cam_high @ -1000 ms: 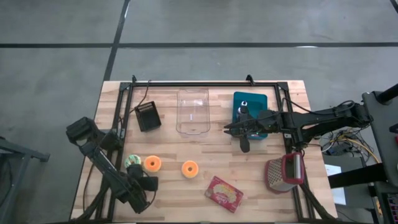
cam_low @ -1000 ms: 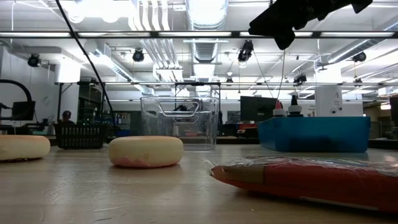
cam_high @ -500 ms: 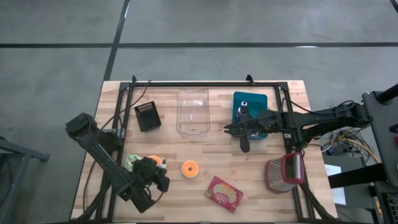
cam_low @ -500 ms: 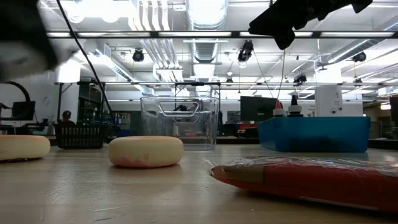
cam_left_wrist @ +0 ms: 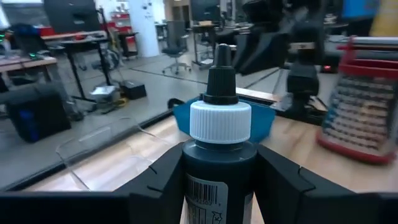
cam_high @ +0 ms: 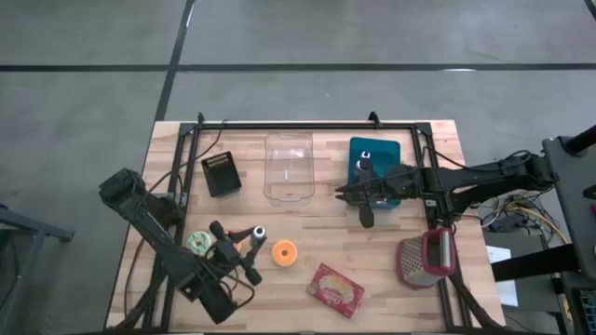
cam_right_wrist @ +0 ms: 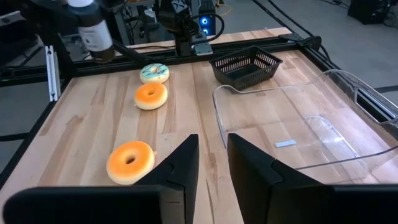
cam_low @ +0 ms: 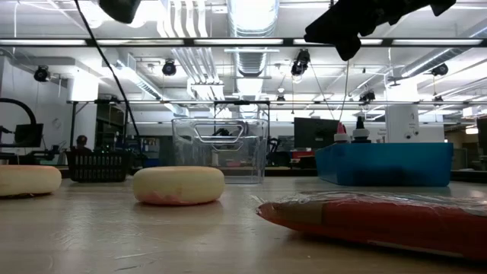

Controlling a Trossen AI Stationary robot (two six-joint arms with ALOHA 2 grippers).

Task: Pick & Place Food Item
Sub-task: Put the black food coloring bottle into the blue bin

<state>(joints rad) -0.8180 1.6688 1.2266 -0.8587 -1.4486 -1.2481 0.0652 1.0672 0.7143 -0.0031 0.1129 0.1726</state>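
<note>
The bottle [cam_left_wrist: 217,155], dark with a white cap and a black nozzle, is clamped in my left tool [cam_left_wrist: 217,186]. The fingers [cam_left_wrist: 158,180] grip the upper body, and the whole neck stands free beyond them. From above, the bottle hangs off the surface [cam_high: 372,251] near its front left. It sits between the green-iced donut [cam_high: 197,243] and the orange donut [cam_high: 284,251], with the nozzle pointing up.

My first worry is the grip. It is high on a smooth round body, so a quick swing or wrist roll could let the bottle pivot or slide out. If it dropped here it would land on the donuts.

My second worry is the route. I judge the blue bin [cam_high: 391,149] to be the likely goal, since bottle tops already show above its rim in the low view. My right tool [cam_high: 358,194] hovers right beside that bin. Its fingers [cam_right_wrist: 183,168] are slightly apart and hold nothing. A straight carry would bring the two arms together there. It would also pass close to the wall of the clear container [cam_high: 289,167].

Lowering the bottle onto those already in the bin could tip it or jam it.
</note>
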